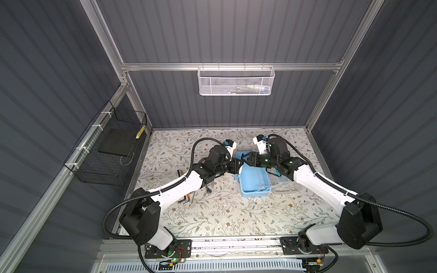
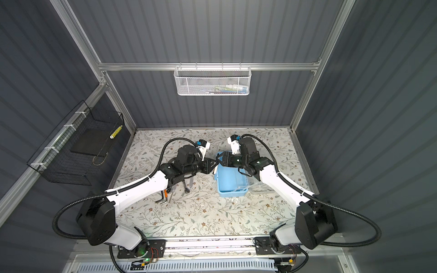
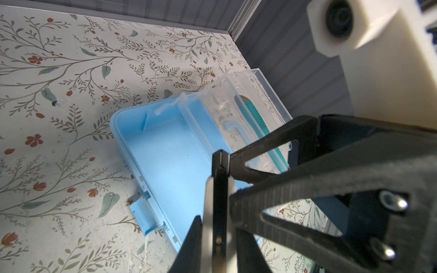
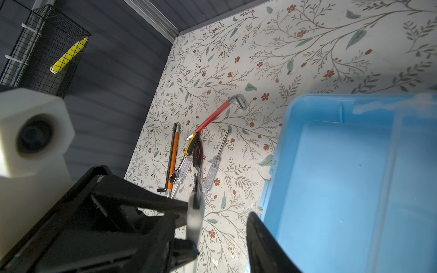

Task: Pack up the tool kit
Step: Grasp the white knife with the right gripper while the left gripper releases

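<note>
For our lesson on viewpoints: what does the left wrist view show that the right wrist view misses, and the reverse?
Only the left wrist view: a teal-handled item lying in the clear lid, and the blue latch. Only the right wrist view: tools on the floral table, including a red-sleeved hex key, an orange-sleeved hex key and a clear-handled screwdriver, plus the black wire basket. Both: the open light-blue tool kit, that table, and the left hand shut on a slim black-and-white tool.

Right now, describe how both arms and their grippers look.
Both the left arm and right arm have white links, bulky black joints and ribbed black cable hoses. The left gripper and right gripper have black triangular open-frame fingers, each with a white camera housing.
</note>
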Tool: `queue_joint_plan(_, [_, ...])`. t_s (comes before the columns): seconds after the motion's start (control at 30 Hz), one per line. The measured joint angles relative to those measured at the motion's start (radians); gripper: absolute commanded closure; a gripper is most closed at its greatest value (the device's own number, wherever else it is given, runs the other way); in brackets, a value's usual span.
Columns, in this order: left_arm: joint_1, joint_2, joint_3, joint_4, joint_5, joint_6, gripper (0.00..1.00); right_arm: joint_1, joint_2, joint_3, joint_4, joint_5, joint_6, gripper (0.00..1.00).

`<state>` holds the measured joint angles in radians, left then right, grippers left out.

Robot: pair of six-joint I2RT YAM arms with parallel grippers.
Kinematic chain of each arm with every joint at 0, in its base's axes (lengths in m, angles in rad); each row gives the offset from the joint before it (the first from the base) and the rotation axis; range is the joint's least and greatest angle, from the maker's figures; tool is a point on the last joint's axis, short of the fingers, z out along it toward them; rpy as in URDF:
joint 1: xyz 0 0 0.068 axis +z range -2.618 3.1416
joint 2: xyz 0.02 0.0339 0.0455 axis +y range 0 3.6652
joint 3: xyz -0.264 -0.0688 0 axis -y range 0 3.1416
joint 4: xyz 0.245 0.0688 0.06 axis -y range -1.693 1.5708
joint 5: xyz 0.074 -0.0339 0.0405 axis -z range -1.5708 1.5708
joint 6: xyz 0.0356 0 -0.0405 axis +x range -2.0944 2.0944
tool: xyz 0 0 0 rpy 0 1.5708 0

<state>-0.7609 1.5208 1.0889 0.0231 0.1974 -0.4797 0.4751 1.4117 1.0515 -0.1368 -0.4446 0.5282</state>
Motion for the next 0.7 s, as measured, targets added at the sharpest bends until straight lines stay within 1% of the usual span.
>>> queue_joint_plan(0.53, [-0.005,0.002,0.000,0.042,0.029,-0.010,0.86,0.012,0.034,0.044,0.014,-0.003,0.027,0.73])
queue_joint_plan(0.7, [-0.005,0.007,0.000,0.050,0.032,-0.013,0.84,0.014,0.037,0.049,0.010,-0.002,0.034,0.85])
